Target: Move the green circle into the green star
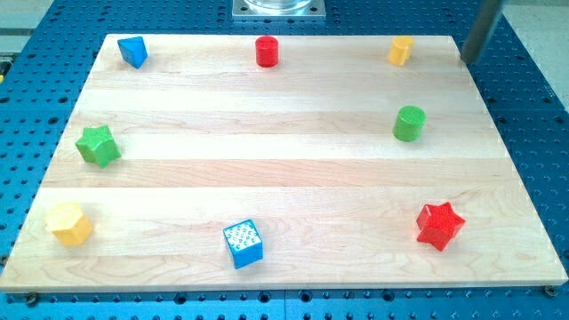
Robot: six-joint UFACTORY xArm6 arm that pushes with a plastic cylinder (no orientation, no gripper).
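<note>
The green circle is a short upright cylinder, bright green, its flat top a lighter shade, standing on the view's right half of the pale wooden desk, above the midline and a little in from the right edge. The green star sits well apart from it, near the left edge at about the same height, slightly lower. Between the two runs a bare band of wood with no block on it. My tip is at the top right corner, just off the desk's edge over the blue perforated base, up and to the right of the circle and not touching it. The end effector is a plain dark rod, holding nothing. Along the top edge stand a blue block, a red cylinder and a small yellow block. Near the bottom edge lie a yellow hexagon, a blue cube with a dotted top, and a red star.
</note>
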